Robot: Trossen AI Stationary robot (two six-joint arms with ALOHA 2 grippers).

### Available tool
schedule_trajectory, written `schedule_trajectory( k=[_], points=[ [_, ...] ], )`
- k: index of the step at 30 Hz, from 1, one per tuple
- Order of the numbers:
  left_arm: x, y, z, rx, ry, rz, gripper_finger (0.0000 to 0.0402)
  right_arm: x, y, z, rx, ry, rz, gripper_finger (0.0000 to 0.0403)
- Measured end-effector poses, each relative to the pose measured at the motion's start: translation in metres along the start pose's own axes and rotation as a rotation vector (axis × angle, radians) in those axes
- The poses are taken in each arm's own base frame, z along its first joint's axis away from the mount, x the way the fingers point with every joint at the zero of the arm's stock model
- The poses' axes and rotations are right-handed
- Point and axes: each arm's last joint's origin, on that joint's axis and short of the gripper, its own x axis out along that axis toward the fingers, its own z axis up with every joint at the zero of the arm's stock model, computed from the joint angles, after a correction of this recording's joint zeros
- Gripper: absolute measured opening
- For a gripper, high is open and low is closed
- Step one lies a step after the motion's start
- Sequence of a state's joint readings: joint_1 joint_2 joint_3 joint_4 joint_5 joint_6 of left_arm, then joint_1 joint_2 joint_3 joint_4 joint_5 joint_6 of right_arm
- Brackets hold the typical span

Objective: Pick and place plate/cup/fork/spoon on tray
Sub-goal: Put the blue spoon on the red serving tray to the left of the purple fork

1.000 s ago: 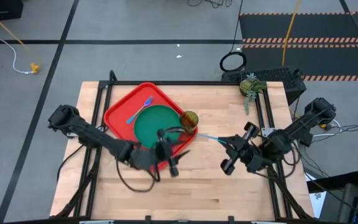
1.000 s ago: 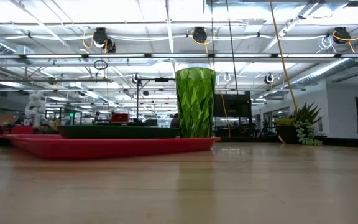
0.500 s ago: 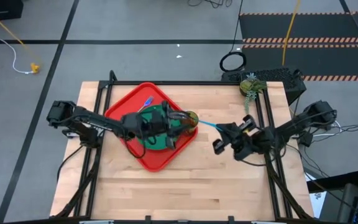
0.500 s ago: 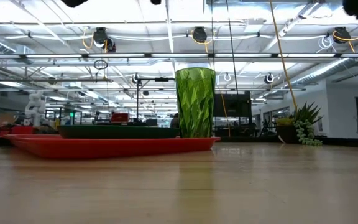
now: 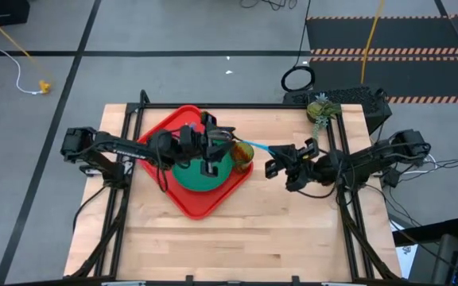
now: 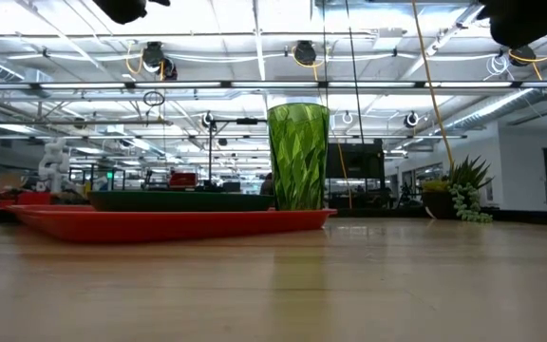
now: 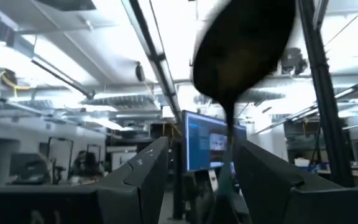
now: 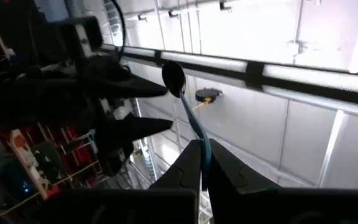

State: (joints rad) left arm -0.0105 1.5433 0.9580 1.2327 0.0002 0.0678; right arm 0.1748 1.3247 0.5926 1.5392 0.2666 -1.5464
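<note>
The red tray point(image 5: 183, 199) holds the dark-green plate point(image 5: 201, 176) and the green cup point(image 5: 243, 154), which stands upright at the tray's right corner. It also shows in the low view point(image 6: 298, 157). My right gripper point(image 5: 270, 165) is shut on the spoon point(image 5: 253, 148), held in the air above the cup. My left gripper point(image 5: 223, 143) is open above the plate. Its two fingers point(image 7: 148, 174) stand on either side of the spoon's neck point(image 7: 229, 118), below the dark bowl point(image 7: 241, 43). The fork is hidden under my left arm. My right gripper pinches the spoon's light-blue handle point(image 8: 202, 152) between its two fingers, which lie along the handle. It comes from the table's right side. The spoon is lifted clear, and its dark bowl point(image 8: 174, 78) reaches out toward my left gripper.
A small potted plant point(image 5: 320, 111) stands at the table's far right corner. Bare wooden table point(image 5: 237, 238) lies between the tray and the near edge. The table's black frame rails point(image 5: 344, 151) run along its left and right sides.
My right gripper has gone slightly down and toward the table's far left with the spoon, bringing it over the cup. My left gripper has gone from the tray's near edge toward the far edge and up, over the plate, and has met the spoon's bowl end.
</note>
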Motion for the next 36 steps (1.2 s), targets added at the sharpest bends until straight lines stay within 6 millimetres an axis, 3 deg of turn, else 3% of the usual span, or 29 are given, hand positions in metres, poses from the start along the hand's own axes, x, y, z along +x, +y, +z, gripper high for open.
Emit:
schedule_trajectory(
  k=[6, 20, 36],
  points=[
    [0.007, 0.012, 0.008, -0.027, -0.036, -0.069, 0.0182, 0.005, -0.001, -0.011, -0.048, 0.005, -0.007, 0.0000],
    [0.011, 0.024, 0.012, -0.047, -0.051, -0.013, 0.0181, 0.008, -0.002, -0.021, -0.080, 0.037, -0.011, 0.0000],
    [0.012, 0.034, -0.017, -0.060, -0.068, 0.024, 0.0181, 0.008, -0.002, -0.021, -0.076, 0.035, -0.014, 0.0000]
  ],
)
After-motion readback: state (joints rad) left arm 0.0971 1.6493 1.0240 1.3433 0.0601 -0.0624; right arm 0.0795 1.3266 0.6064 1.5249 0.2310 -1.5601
